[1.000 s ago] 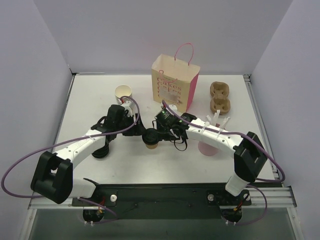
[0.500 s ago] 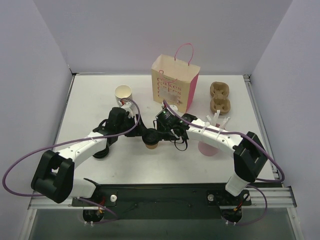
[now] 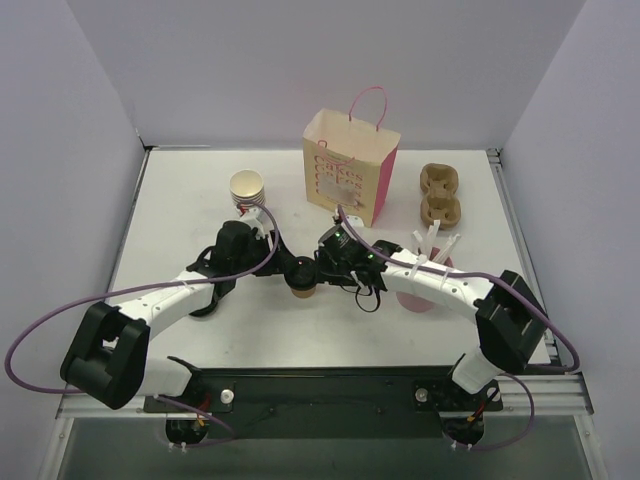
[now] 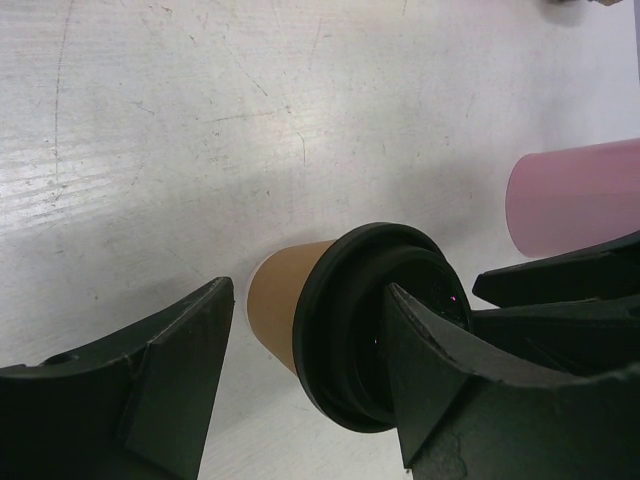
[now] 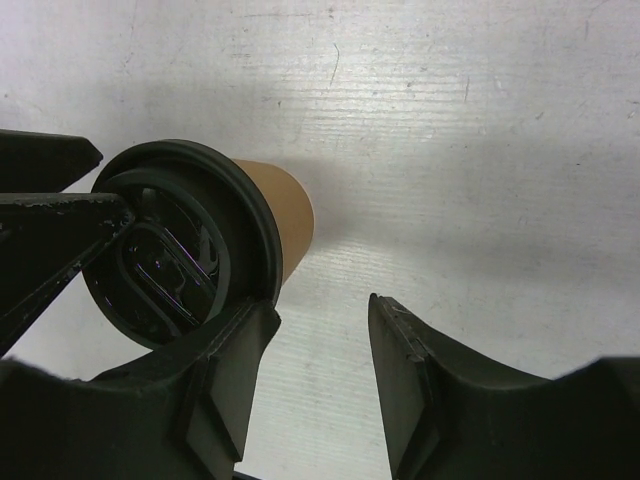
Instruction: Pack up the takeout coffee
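Observation:
The takeout coffee point(image 3: 302, 280), a tan paper cup with a black lid, stands upright mid-table. In the left wrist view the cup point(image 4: 285, 315) sits between the fingers of my left gripper point(image 4: 308, 290). Its right finger point(image 4: 440, 370) lies over the lid, while its left finger point(image 4: 170, 370) stays apart from the cup wall. My left gripper point(image 3: 278, 268) is open. My right gripper point(image 3: 324, 264) is open on the cup's right side. In the right wrist view, my right gripper point(image 5: 322, 305) has bare table between its fingers, and its left finger point(image 5: 225, 370) touches the rim of the lid point(image 5: 170, 245).
A cream and pink paper bag point(image 3: 348, 170) stands open behind the cup. A stack of lidless cups point(image 3: 246, 187) is at back left and a brown cup carrier point(image 3: 440, 195) at back right. A pink cup with straws point(image 3: 420, 288) stands under my right arm.
My right arm has shifted a little toward the near right, its gripper closing slightly. My left gripper edged a bit nearer the cup. The coffee has not moved.

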Controlling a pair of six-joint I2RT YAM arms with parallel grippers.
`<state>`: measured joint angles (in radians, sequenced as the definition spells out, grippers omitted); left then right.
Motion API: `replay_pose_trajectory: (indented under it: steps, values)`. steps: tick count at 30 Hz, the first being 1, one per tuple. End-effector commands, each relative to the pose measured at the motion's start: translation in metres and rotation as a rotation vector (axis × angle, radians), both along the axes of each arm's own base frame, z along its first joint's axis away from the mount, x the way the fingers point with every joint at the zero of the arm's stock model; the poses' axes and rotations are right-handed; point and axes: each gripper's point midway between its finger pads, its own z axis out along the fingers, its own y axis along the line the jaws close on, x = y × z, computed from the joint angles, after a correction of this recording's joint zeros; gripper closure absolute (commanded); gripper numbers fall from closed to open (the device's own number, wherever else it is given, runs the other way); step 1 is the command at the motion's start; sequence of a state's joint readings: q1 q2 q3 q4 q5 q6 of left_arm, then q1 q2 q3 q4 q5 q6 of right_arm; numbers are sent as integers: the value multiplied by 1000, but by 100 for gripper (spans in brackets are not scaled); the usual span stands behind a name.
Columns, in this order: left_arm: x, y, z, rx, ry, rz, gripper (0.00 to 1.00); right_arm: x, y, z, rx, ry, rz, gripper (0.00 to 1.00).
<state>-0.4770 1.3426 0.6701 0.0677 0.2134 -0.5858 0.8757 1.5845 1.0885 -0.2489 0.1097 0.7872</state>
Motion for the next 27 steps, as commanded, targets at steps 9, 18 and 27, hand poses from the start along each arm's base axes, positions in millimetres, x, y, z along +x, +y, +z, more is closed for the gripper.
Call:
replay_pose_trajectory:
  steps: [9,18,27]
  values:
    - [-40,39,-71,198,173,65,31,-59,-74,-89,-341,149,-59,54]
    - [-28,30,-40,153,122,53,29,-36,-49,-53,-273,98,-7,51]
    - [9,16,56,116,-10,20,23,11,-11,51,-145,-62,78,46]
